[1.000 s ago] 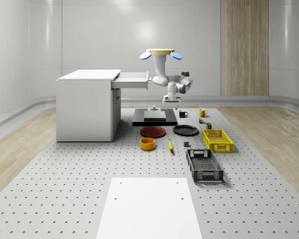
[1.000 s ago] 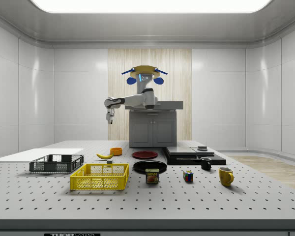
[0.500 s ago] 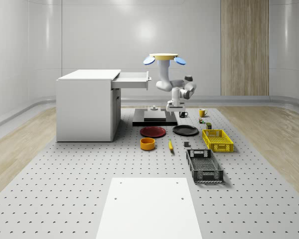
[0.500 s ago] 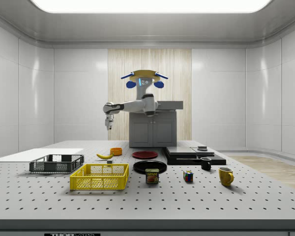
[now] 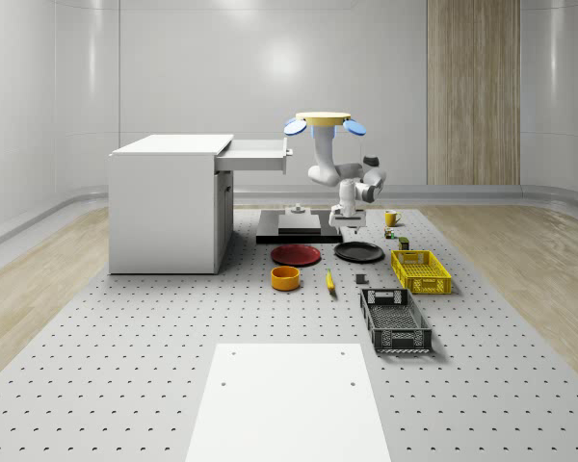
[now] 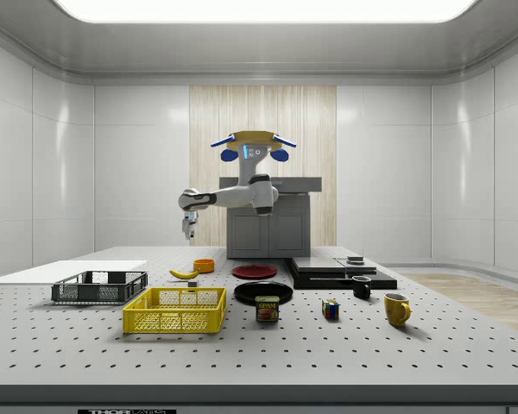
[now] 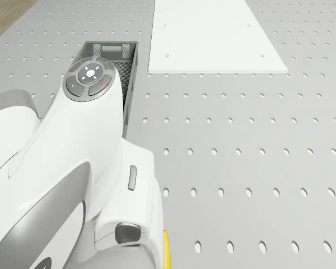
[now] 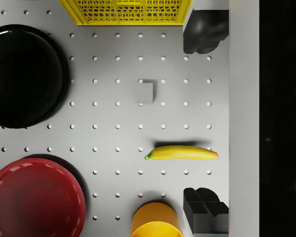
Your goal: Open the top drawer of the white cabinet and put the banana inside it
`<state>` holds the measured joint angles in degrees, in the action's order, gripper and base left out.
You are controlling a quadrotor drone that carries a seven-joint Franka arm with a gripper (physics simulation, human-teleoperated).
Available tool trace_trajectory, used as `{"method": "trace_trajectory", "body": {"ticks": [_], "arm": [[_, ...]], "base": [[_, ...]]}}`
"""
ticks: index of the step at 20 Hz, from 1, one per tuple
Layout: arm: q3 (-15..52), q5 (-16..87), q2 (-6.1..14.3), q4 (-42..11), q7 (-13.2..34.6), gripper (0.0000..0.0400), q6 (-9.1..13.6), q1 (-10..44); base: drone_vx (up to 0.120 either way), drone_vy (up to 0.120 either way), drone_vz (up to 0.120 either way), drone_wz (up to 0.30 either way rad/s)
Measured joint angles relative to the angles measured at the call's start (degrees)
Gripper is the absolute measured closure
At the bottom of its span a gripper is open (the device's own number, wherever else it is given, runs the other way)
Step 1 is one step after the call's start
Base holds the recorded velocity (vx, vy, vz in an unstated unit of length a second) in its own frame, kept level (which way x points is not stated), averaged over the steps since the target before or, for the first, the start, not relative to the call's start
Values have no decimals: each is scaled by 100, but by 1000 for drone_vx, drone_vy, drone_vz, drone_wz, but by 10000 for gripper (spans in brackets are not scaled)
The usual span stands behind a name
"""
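Banana (image 8: 182, 153) is judged light, soft-skinned, curved and a bit slick; a firm pinch would bruise it, so it's best taken across the thick middle w/ the fingers set across its narrow width, not at the tapered tips. It lies flat on the perforated table (image 5: 125, 327), between the orange bowl (image 5: 285, 278) and the black crate (image 5: 395, 320), just near of the red plate (image 5: 297, 254) and black plate (image 5: 358, 252).

Gripper (image 5: 349, 220) is seen spread wide, nothing held; in the wrist view the two dark fingertips (image 8: 205, 30) bracket the fruit, which sits nearer one of them. Claw hangs well above the table, approx. over the fruit. Drone (image 5: 325, 121) hovers to the right of the white cabinet (image 5: 164, 207), whose top drawer (image 5: 255, 154) is already pulled out. A straight descent is prob. what's needed next.
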<state>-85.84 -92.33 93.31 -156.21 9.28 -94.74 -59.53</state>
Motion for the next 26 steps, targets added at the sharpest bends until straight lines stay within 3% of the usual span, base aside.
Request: {"method": "trace_trajectory", "body": {"ticks": [5, 10, 13, 21, 26], "arm": [[0, 0, 0, 0, 0, 0, 0, 0], [0, 0, 0, 0, 0, 0, 0, 0], [0, 0, 0, 0, 0, 0, 0, 0], [0, 0, 0, 0, 0, 0, 0, 0], [2, -7, -2, -51, -157, 0, 3, -106]], "base": [[0, 104, -120, 0], [0, 0, -120, 0], [120, 0, -120, 0], [120, 0, 0, 0], [8, 0, 0, 0]]}}
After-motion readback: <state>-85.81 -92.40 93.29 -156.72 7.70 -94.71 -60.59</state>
